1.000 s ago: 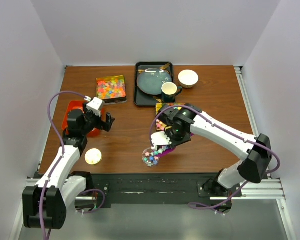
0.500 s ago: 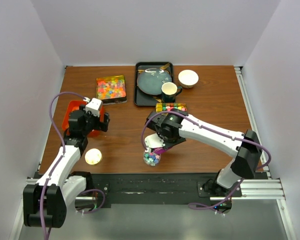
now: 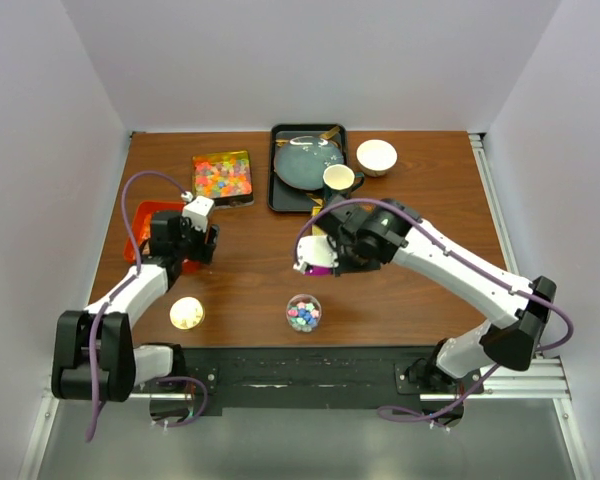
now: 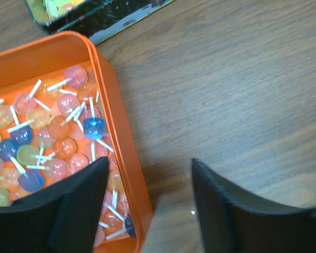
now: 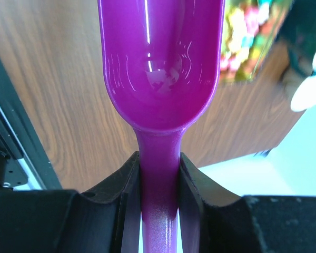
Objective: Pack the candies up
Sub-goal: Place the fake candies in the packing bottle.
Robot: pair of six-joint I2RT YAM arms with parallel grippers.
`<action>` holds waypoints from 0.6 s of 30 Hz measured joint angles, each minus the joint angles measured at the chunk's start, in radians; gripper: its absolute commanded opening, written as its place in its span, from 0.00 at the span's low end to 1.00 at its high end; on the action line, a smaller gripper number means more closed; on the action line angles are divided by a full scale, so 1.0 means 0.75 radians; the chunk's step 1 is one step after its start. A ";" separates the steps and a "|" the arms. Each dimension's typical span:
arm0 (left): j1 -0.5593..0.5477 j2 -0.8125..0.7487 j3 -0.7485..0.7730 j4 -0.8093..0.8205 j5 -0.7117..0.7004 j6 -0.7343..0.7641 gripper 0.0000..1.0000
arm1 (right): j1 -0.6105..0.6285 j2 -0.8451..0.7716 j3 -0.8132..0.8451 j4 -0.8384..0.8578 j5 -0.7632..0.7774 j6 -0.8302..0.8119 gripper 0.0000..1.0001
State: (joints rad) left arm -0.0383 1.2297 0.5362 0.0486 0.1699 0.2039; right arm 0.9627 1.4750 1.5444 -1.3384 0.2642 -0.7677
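My right gripper (image 5: 159, 174) clamps the handle of the purple scoop (image 5: 160, 63); the scoop's bowl is empty. My left gripper (image 4: 148, 174) stands open, astride the right wall of the orange tray (image 4: 116, 110) at the left edge of the worktop (image 3: 250, 270). Candies (image 4: 52, 137) fill that tray; more sit in the jar (image 3: 303, 313) near the front edge.

place: robot lab test cell | evidence: plain white walls (image 3: 310, 60) boxing in wooden table (image 3: 250, 285); metal rail (image 3: 538, 377) at lower right
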 measured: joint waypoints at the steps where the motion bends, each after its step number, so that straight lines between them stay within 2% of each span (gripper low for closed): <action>1: 0.000 0.010 0.010 -0.003 -0.001 -0.003 0.58 | -0.033 -0.007 0.000 0.000 -0.003 0.006 0.00; 8: 0.002 0.077 0.092 -0.020 0.013 0.009 0.32 | -0.222 -0.013 -0.014 0.021 -0.028 0.037 0.00; 13: 0.003 0.113 0.110 -0.039 0.052 0.022 0.25 | -0.250 -0.012 -0.023 0.029 -0.054 0.038 0.00; 18: 0.003 0.139 0.110 -0.061 0.090 0.022 0.23 | -0.287 -0.008 -0.023 0.042 -0.069 0.044 0.00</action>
State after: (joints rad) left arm -0.0360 1.3338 0.6189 0.0029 0.2375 0.2203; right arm 0.7475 1.4689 1.5269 -1.3071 0.2123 -0.7349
